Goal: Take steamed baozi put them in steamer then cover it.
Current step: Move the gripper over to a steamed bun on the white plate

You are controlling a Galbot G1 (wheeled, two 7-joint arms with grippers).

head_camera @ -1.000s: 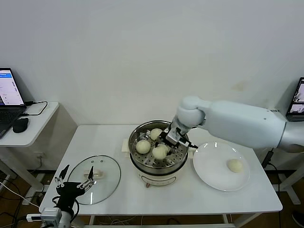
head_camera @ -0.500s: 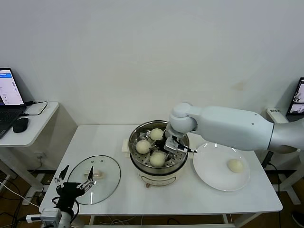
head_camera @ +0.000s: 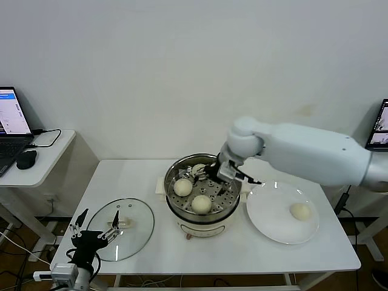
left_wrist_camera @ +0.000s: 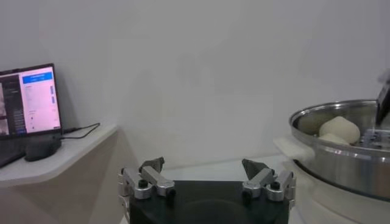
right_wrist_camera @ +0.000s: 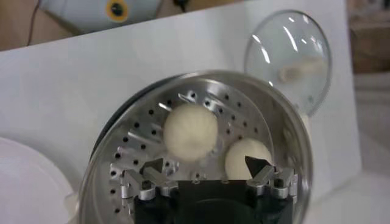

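The steamer [head_camera: 182, 213] stands mid-table with baozi on its perforated tray: one at the left [head_camera: 183, 187], one at the front [head_camera: 202, 204], and one at the back [head_camera: 197, 169] partly hidden by my right arm. My right gripper [head_camera: 205, 176] hovers open over the tray, holding nothing. The right wrist view shows that gripper [right_wrist_camera: 205, 164] above two baozi [right_wrist_camera: 190, 131] [right_wrist_camera: 247, 159] inside the steamer's rim [right_wrist_camera: 201, 76]. A further baozi [head_camera: 299, 211] lies on the white plate [head_camera: 267, 224]. The cover [head_camera: 136, 233] rests flat at the table's left. My left gripper [head_camera: 94, 233] is parked open beside it.
A side table at the left carries a laptop [head_camera: 12, 112] and a mouse [head_camera: 25, 159]. Another laptop [head_camera: 379, 124] shows at the right edge. The left wrist view shows the left gripper [left_wrist_camera: 204, 164], with the steamer [left_wrist_camera: 341, 164] to one side.
My right gripper opened and let a baozi go at the front of the steamer tray, then lifted away toward the back. The left arm has not moved.
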